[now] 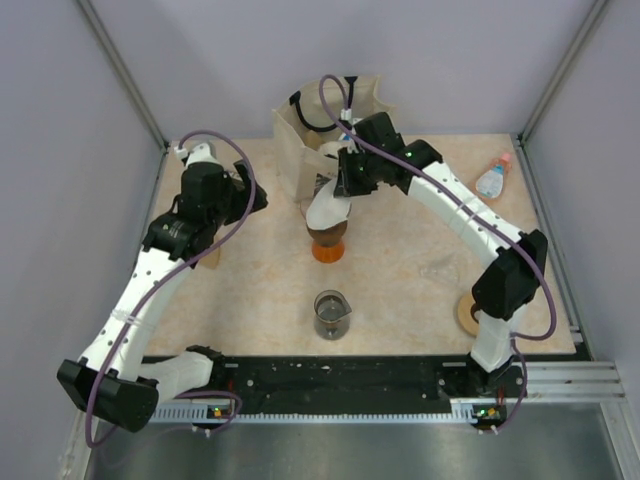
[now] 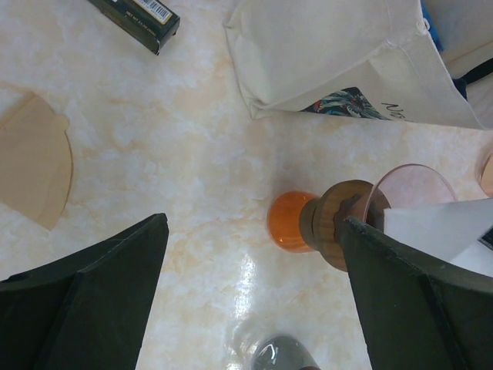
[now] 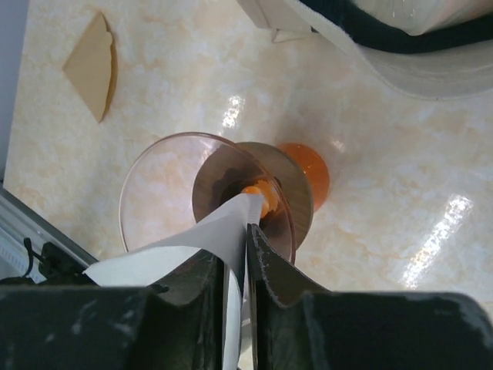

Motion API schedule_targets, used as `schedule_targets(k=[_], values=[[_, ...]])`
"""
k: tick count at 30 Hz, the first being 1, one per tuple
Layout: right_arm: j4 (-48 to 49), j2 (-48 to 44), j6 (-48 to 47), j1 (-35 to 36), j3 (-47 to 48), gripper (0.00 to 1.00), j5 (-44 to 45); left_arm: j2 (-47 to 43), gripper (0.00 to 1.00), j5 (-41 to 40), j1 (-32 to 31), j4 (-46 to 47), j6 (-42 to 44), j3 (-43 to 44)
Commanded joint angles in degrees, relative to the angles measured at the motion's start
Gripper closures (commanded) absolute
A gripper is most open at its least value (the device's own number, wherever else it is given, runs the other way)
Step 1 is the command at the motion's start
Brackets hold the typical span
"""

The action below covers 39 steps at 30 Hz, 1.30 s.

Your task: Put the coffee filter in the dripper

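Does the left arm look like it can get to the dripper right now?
Probably yes. The left end effector is open beside the dripper, with only table between them. But the right end effector holds the filter at its top, so they might bump.

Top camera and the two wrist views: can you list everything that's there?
coffee filter: one, white, lower end in the dripper
dripper: one, translucent pinkish-brown, mid-table on an orange base
paper fan: one, tan, flat on the table's left side
tote bag: one, cream, back centre
glass beaker: one, clear, in front of the dripper
bottle: one, clear with pink cap, back right
flat ring: one, tan, near right
box: one, dark with barcode, left
table: one, beige marbled
left gripper: black, open, holding nothing
right gripper: black, pinching the coffee filter
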Motion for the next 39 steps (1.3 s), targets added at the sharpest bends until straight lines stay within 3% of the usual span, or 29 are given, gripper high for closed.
schedule_targets(k=[1,8,14,21,27,39], values=[[-0.3,1.0,-1.1,-0.5,4.5,0.8,0.4,-0.5,0.01,2.0,0.5,3.7,1.0,0.2],[-0.8,0.7,-5.2,-0.5,7.9,0.52,3.8,0.3,0.01,3.0,0.6,3.9,1.3,0.4],[1.0,-3.0,-11.1,-0.3,7.6,0.46,3.7,0.4,0.01,3.5,0.6,4.8,1.6,-0.5],[3.5,-5.2,-19.8,3.8,3.3,0.55,2.2,-0.1,0.01,1.7,0.7,4.6,0.9,-2.2],[0.6,-0.2,-19.6,6.7,6.1,0.65,7.6,-1.0,0.01,-1.3,0.7,3.9,-0.2,-3.0],[-1.4,7.3,-17.8,7.8,7.2,0.7,10.0,-1.7,0.01,-3.1,1.0,3.2,-0.9,-3.3]])
